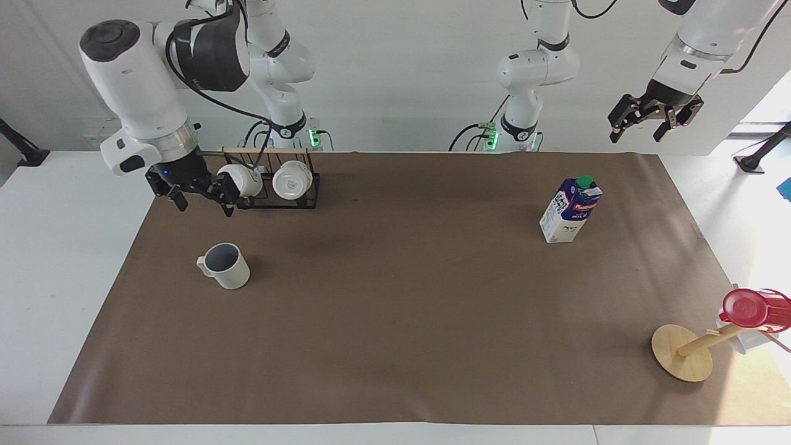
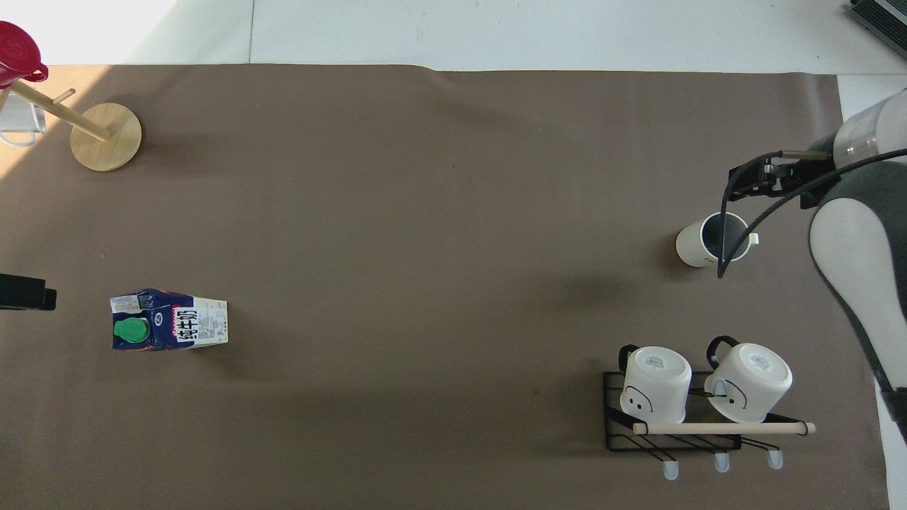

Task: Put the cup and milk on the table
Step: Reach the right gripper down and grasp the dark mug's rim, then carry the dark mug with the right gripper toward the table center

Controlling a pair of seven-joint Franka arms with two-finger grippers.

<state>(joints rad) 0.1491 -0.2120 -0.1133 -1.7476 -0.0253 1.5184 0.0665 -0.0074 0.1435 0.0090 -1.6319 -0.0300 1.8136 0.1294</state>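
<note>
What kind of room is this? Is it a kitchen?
Probably a robot lab, not a kitchen. Two robot arms, with the right gripper and left gripper, stand at a table where a cup and milk are laid out on a mat.

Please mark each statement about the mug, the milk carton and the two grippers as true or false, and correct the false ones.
1. The cup stands upright on the brown mat. True.
2. The right gripper holds the cup. False: it hangs open above the mat between the cup and the mug rack, holding nothing.
3. The milk lies on its side. False: it stands upright, green cap on top, toward the left arm's end of the table.
4. The left gripper is raised in the air and holds nothing. True.
5. Two white mugs hang on the rack. True.
6. The red cup sits next to the milk. False: it hangs on the wooden stand, well apart from the milk.
</note>
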